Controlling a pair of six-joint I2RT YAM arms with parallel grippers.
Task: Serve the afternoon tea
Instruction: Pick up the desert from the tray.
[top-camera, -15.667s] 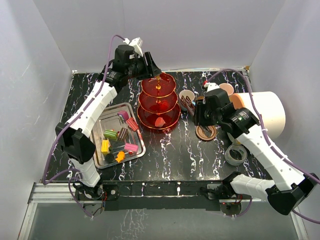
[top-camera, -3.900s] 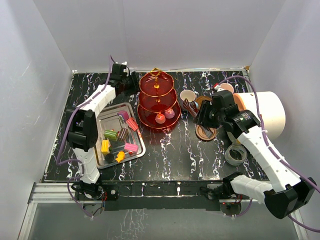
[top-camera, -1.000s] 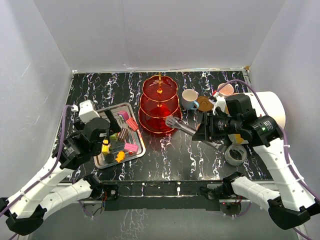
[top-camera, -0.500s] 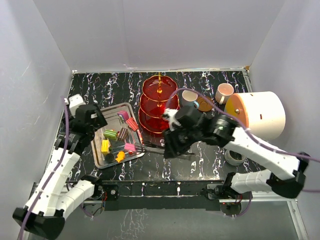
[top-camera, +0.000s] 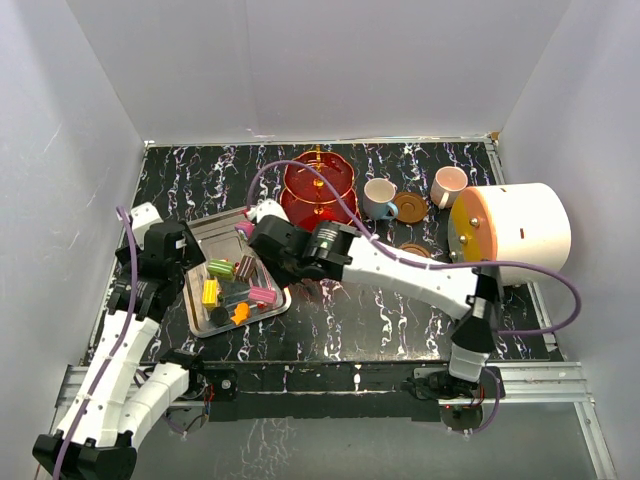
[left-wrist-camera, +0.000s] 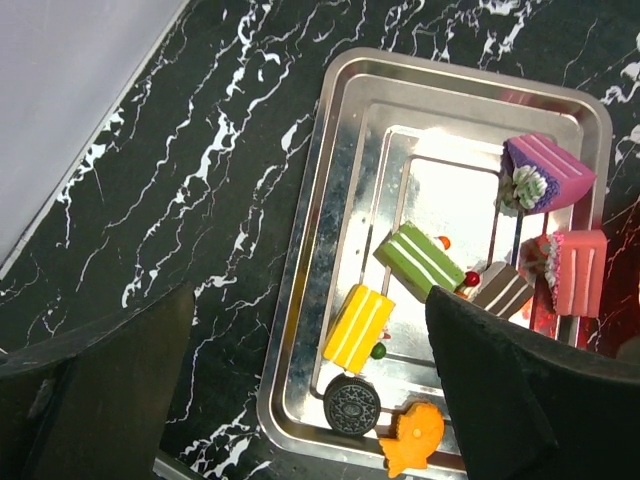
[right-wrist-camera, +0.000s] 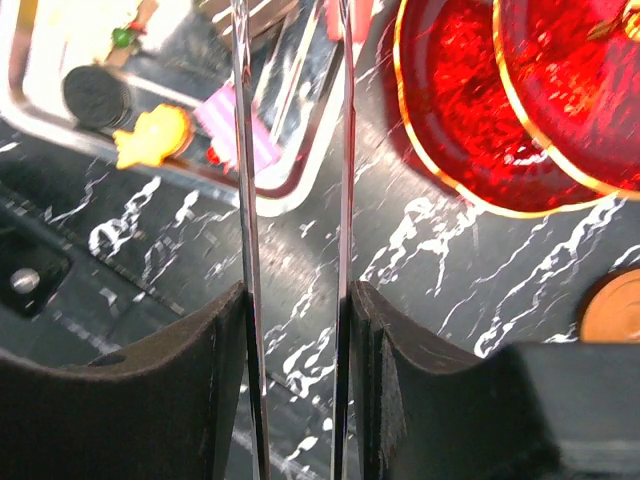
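My right claw (right-wrist-camera: 297, 290) grips the tongs (right-wrist-camera: 243, 150), stretched over the tray (top-camera: 228, 212) near the table's front left. My left claw (left-wrist-camera: 310, 292) hangs wide open above it. The sweets (left-wrist-camera: 420, 258) lie in the tray, the stand (top-camera: 318, 185) at back middle looks bare where visible, and the cups (top-camera: 379, 197) stand off their saucers (top-camera: 409, 208). I judge serving barely begun.
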